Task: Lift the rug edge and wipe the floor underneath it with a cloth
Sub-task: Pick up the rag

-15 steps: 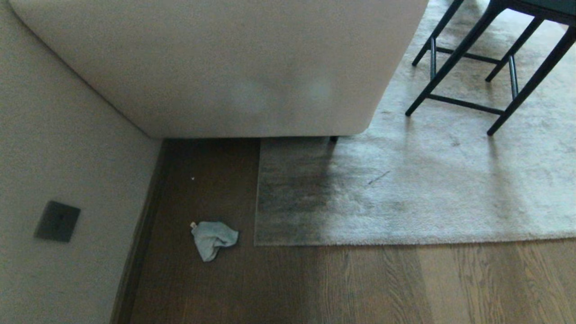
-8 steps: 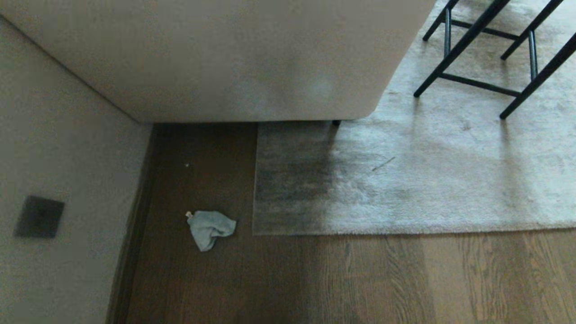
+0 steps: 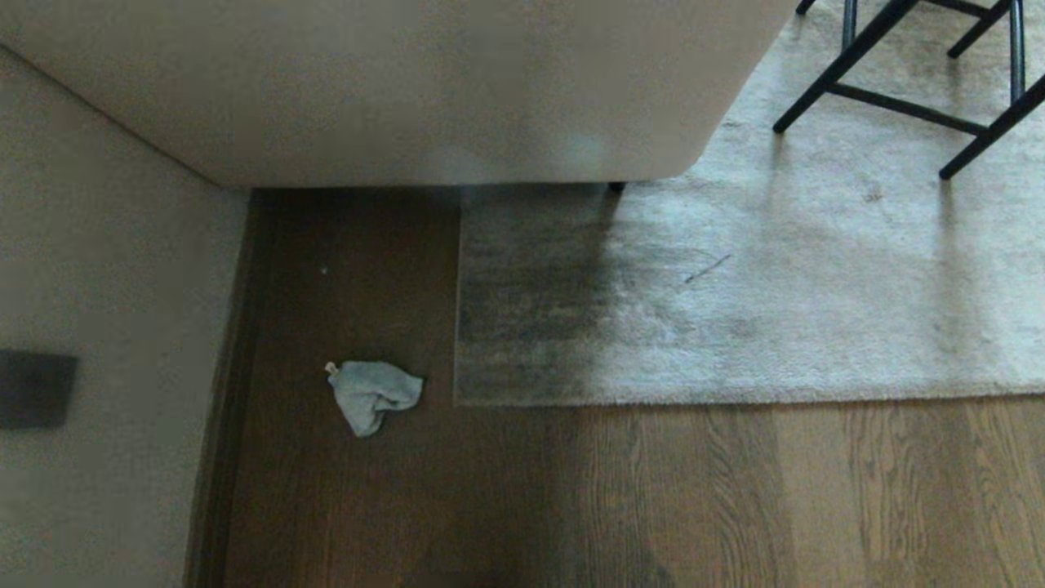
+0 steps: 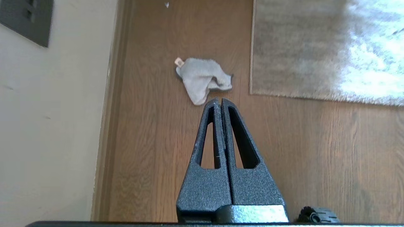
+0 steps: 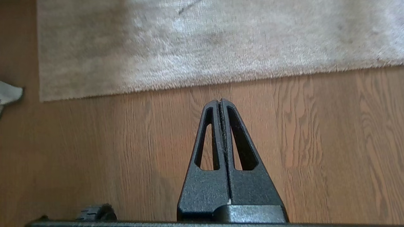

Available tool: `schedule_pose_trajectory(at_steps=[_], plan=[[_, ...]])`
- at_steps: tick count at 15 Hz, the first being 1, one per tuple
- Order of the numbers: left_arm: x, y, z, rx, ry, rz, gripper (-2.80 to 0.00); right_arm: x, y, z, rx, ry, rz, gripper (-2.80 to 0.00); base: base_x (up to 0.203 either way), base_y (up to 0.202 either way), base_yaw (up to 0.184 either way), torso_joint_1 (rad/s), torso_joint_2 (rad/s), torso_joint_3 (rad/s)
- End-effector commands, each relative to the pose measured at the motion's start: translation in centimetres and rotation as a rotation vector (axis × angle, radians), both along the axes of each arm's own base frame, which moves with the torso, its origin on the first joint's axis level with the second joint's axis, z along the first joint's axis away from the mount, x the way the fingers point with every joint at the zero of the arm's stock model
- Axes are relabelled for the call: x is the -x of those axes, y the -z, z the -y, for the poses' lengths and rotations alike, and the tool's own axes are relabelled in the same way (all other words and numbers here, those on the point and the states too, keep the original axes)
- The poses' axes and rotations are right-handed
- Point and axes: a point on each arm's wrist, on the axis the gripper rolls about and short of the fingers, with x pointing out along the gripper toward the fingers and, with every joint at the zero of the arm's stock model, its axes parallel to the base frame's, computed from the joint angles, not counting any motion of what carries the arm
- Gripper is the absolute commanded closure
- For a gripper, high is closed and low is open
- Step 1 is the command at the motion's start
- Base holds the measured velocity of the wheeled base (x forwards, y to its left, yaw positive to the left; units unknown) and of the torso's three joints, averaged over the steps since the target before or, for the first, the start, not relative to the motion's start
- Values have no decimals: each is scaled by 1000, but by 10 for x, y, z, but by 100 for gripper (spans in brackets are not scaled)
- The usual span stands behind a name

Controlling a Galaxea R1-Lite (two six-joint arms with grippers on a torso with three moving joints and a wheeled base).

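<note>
A small pale grey-blue cloth (image 3: 374, 395) lies crumpled on the brown wooden floor (image 3: 735, 498), just left of the rug's square corner. The rug edge (image 3: 653, 400) lies flat along the planks. Neither arm shows in the head view. In the left wrist view my left gripper (image 4: 219, 100) is shut and empty, above the floor, its tips a little short of the cloth (image 4: 202, 78). My right gripper (image 5: 220, 101) is shut and empty too, over bare planks short of the rug edge (image 5: 202, 85).
A pale sofa (image 3: 408, 82) sits over the rug's far side and the floor strip. A wall (image 3: 98, 327) with a dark socket plate (image 3: 33, 389) closes the left side. Black chair legs (image 3: 898, 82) stand on the rug at the far right.
The whole head view has shifted: the sofa, rug and chair legs slid up the picture and the socket plate slid left, so the camera moved. The cloth and rug lie as before.
</note>
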Motion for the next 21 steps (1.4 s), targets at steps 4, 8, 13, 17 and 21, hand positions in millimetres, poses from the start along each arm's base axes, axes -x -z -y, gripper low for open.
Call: schedule_pose_trajectory(at_steps=[4, 8, 13, 17, 21], plan=[[0, 0, 0, 3, -2, 2, 0, 0, 0, 0, -1, 0, -1, 0, 0, 0, 0, 2, 4, -202], [0, 0, 0, 3, -1, 1, 0, 0, 0, 0, -1, 0, -1, 0, 0, 0, 0, 2, 3, -197], [0, 0, 0, 1, -1, 0, 0, 0, 0, 0, -1, 0, -3, 0, 0, 0, 0, 2, 2, -198], [0, 0, 0, 3, -1, 0, 0, 0, 0, 0, -1, 0, -1, 0, 0, 0, 0, 4, 4, -200], [0, 0, 0, 3, -1, 2, 0, 0, 0, 0, -1, 0, -1, 0, 0, 0, 0, 3, 2, -200]])
